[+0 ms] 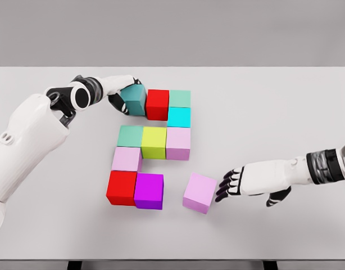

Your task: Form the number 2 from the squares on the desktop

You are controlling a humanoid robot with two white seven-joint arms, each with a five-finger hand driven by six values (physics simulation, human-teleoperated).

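On bench (285, 112), centre: coloured squares almost form 2. Teal square (134, 99) top left, touching red square (157, 104), left hand (123, 94) clamped on it. Loose lilac square (199, 193) sits tilted lower right, right hand (231, 184) fingertips touching it, fingers relaxed.

The cubes, such as the red cube (157, 104) and the yellow-green cube (153, 142), look like smooth matt plastic. The tabletop (285, 118) is smooth, matt pale grey. Both arms wear glossy white shells; the right hand (235, 183) has black, slightly shiny fingers.
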